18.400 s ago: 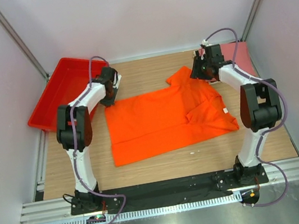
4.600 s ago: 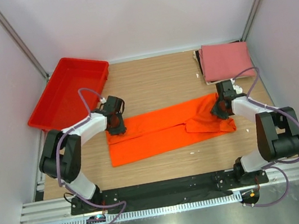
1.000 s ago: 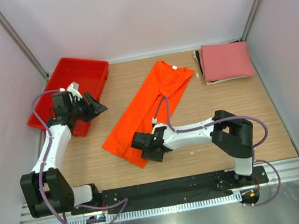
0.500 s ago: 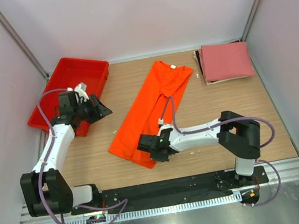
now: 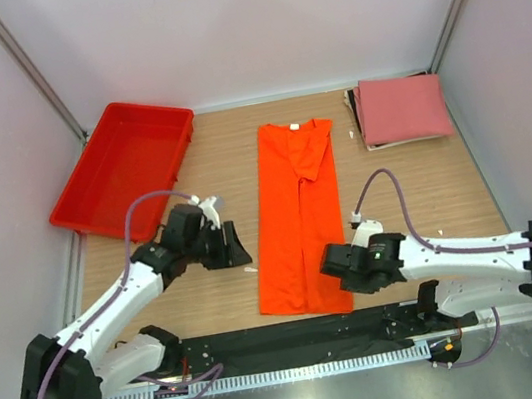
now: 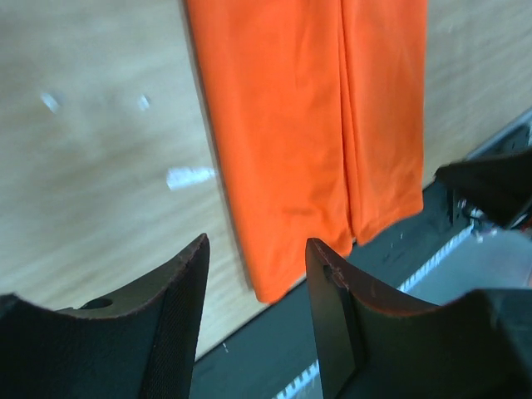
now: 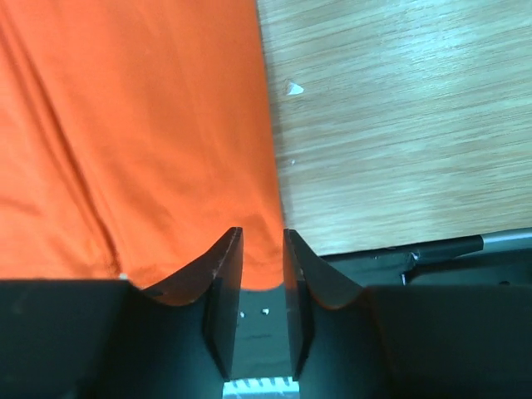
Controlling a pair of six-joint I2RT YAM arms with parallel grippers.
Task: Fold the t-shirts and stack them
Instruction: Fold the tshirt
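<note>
Nearest the arm bases, the black mounting rail (image 5: 298, 334) runs along the near edge of the wooden table (image 5: 426, 184). The near hem of the orange t-shirt (image 5: 299, 214) ends just beyond this rail.

Right gripper (image 7: 262, 237): positioned over the near right corner of that hem. The jaws stand a narrow gap apart. The wrist view shows the orange corner below the tips and dark rail through the lower part of the gap; no cloth is clamped.

Left gripper (image 6: 255, 243): positioned over bare wood just beside the left edge of the shirt. The jaws are about half open and hold nothing. A small white scrap (image 6: 189, 176) lies on the wood near that edge.

Orange t-shirt: lies flat in the middle of the table, folded into one long narrow strip (both sides turned in, with a seam line down the centre). It runs straight from near to far, the white neck label (image 5: 292, 125) at the far end.

Far left: a red plastic tray (image 5: 92, 187), set at an angle.

Far right: the pink t-shirt (image 5: 401, 107), folded into a rectangle, well apart from the orange one.
</note>
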